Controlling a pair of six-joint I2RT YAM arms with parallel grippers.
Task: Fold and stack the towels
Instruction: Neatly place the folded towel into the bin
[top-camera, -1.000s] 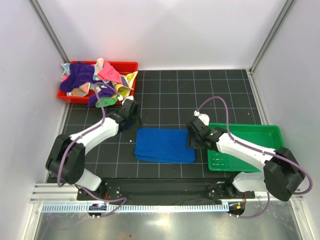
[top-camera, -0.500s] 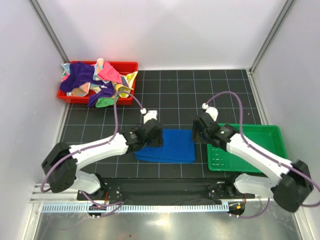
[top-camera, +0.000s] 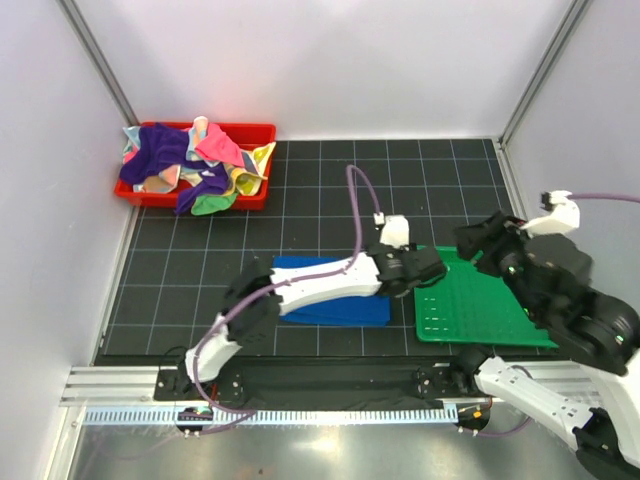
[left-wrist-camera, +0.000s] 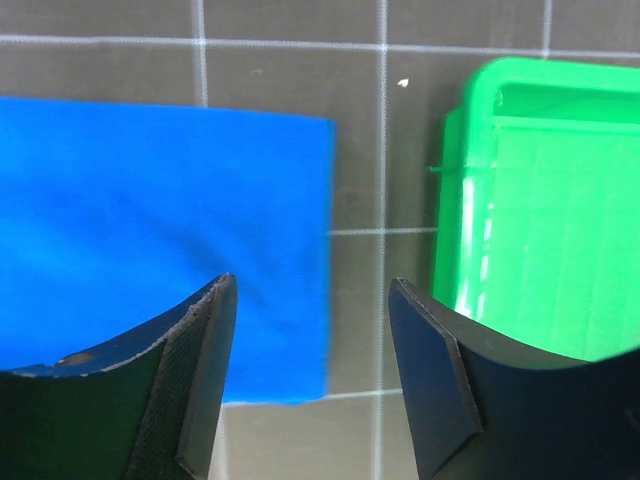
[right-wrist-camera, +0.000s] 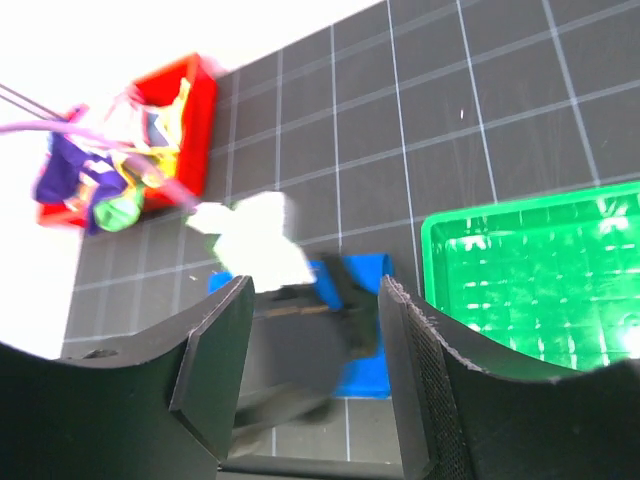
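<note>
Hovering spread and empty, left hand (left-wrist-camera: 312, 300) overhangs the edge of the blue towel (left-wrist-camera: 150, 220).

Lab test cell: white panels (top-camera: 330, 60), aluminium posts (top-camera: 98, 60), gridded mat (top-camera: 330, 190).

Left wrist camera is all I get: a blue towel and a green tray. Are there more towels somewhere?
Observer: Yes, a heap of coloured towels fills the red tray in the far left corner.
Operator: Where's the other pincer?
Observer: The right pincer hangs high up by the green tray, open, holding nothing.
Operator: Is my arm in the way?
Observer: The left arm stretches right across the blue towel.
</note>
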